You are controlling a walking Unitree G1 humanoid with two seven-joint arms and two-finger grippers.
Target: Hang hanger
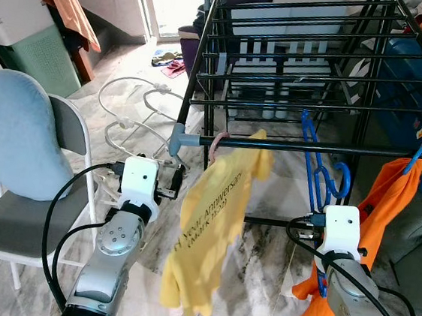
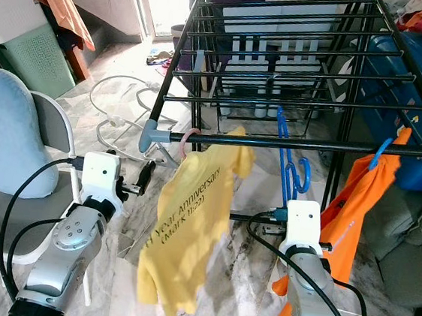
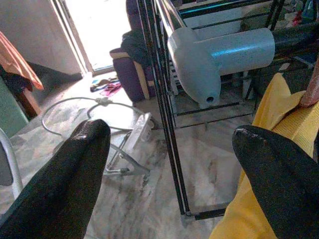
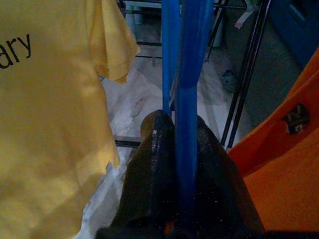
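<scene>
Black rack: you face a black metal drying rack (image 1: 318, 71), its rails running across your view, on a marbled floor (image 1: 259, 276).
Front rail: the front bar (image 1: 333, 148) ends in a pale grey-blue corner joint (image 1: 178, 136) on your left.
Chair: a white folding chair (image 1: 68, 150) with a pale blue cushion (image 1: 17, 134) stands at your far left.
Yellow shirt: a yellow T-shirt (image 1: 211, 226) with dark lettering hangs from the front bar near the joint, on a pinkish hook (image 1: 219, 140).
Orange garment: an orange garment (image 1: 388, 199) hangs at the bar's right end from a blue hook (image 1: 421, 150).
Blue hanger: the blue hanger (image 1: 317, 169) rises beside the front bar, between the two garments; whether its hook sits on the bar, you cannot tell.
Right gripper: your right gripper (image 4: 175, 149) has its jaws clenched on the blue hanger's lower part.
Left gripper: your left gripper (image 3: 169, 154) has its jaws spread wide, holding nothing, low beside the corner joint and yellow shirt.
</scene>
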